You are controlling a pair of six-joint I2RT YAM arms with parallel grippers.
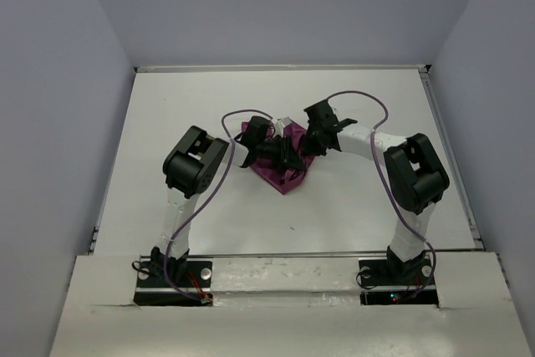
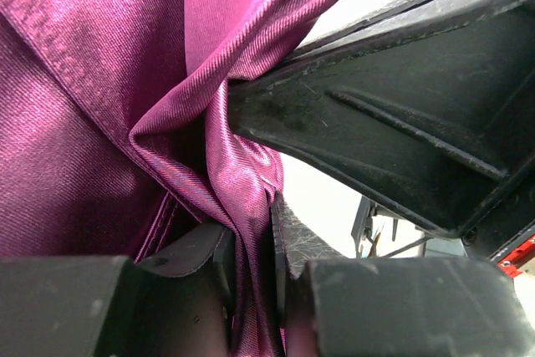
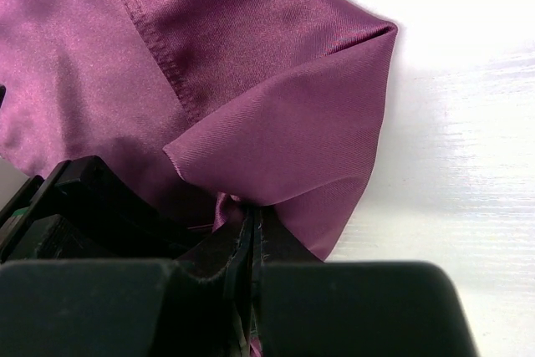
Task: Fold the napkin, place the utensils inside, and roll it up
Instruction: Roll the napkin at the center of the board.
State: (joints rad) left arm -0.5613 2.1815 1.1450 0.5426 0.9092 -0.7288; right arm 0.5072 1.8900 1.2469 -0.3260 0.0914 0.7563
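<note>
The plum-purple napkin (image 1: 277, 178) lies bunched in a heap at the middle of the white table, both grippers meeting over it. My left gripper (image 1: 289, 159) is shut on a thick fold of the napkin (image 2: 84, 81); the cloth fills the gap between its fingers at the left gripper (image 2: 249, 236). My right gripper (image 1: 308, 150) is shut on a thin pinch of the napkin (image 3: 251, 64), a folded corner flaring out above the right gripper (image 3: 252, 221). The right arm's black body (image 2: 393, 123) looms close in the left wrist view. The utensils are out of view.
Bare white table (image 1: 209, 114) surrounds the heap, bounded by raised edges and grey walls on three sides. Purple cables (image 1: 369, 97) arch over both arms. The arm bases (image 1: 171, 277) sit at the near edge.
</note>
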